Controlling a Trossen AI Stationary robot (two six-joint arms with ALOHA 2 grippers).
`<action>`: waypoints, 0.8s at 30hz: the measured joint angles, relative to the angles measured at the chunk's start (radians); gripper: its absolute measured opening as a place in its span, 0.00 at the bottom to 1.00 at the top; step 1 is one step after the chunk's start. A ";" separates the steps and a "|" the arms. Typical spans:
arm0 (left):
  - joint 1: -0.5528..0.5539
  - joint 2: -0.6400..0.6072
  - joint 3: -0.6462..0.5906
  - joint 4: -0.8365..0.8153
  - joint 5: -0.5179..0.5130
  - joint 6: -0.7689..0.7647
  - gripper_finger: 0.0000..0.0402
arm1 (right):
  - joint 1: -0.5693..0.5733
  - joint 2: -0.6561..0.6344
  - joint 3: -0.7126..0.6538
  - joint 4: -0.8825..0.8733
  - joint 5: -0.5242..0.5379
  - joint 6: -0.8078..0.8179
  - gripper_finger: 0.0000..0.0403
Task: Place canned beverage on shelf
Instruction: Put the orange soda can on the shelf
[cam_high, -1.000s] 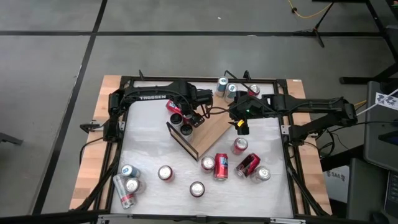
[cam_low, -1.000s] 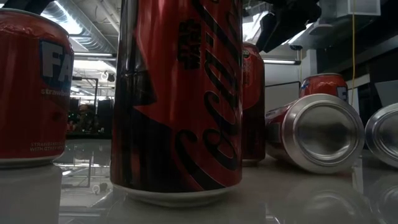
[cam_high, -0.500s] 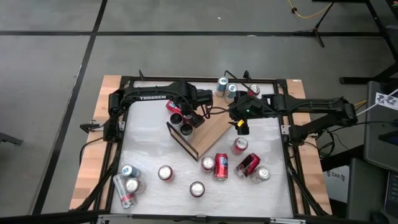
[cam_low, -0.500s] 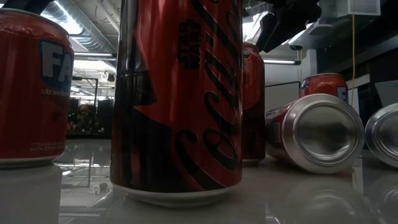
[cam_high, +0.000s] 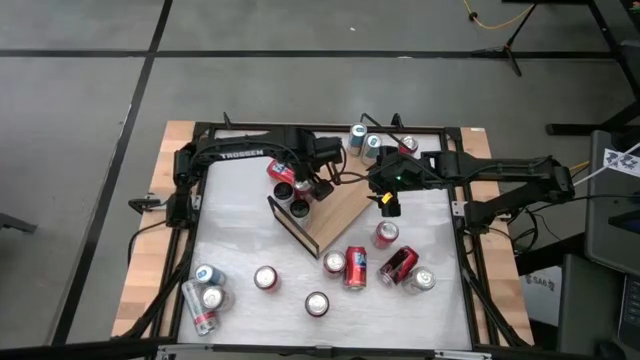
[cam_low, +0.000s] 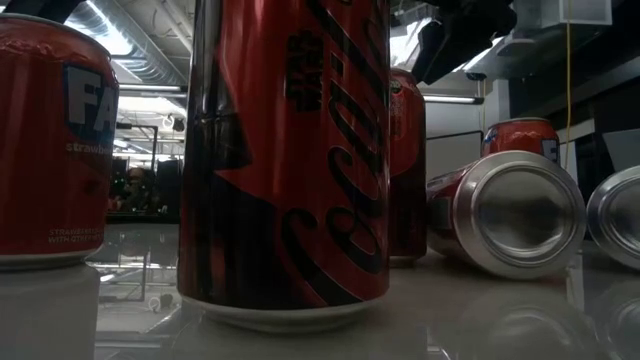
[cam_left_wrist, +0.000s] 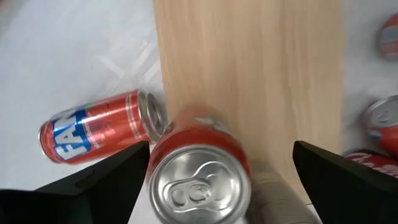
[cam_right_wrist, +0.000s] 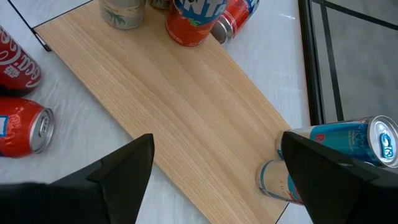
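Item: my left tool (cam_left_wrist: 221, 180), released, fingers wide around a red can (cam_left_wrist: 199, 168) upright on the shelf (cam_left_wrist: 249, 74); lift straight up at twelve o'clock, no nudging; right tool (cam_right_wrist: 214, 180) released, idle.

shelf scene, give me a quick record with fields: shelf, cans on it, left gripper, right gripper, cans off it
shelf: light-wood board, set at a slant on the white table
cans on shelf: three upright at its left end, a red can and two pale cans
left gripper: open, over that end of the board, the red can upright between its fingers but not gripped
right gripper: open, above the shelf's right end, holding nothing
cans off shelf: one red Fanta can lying on its side beside the board, others scattered on the table
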 joint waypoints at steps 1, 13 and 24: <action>0.002 0.000 0.017 -0.004 0.000 0.002 0.96 | 0.000 0.000 0.000 0.000 0.000 0.000 0.85; 0.137 0.000 0.295 -0.164 -0.005 0.219 0.96 | 0.000 0.000 0.000 0.000 0.000 0.000 0.85; 0.387 -0.001 0.344 -0.235 0.117 0.810 0.96 | 0.000 0.000 0.000 0.000 0.000 0.000 0.85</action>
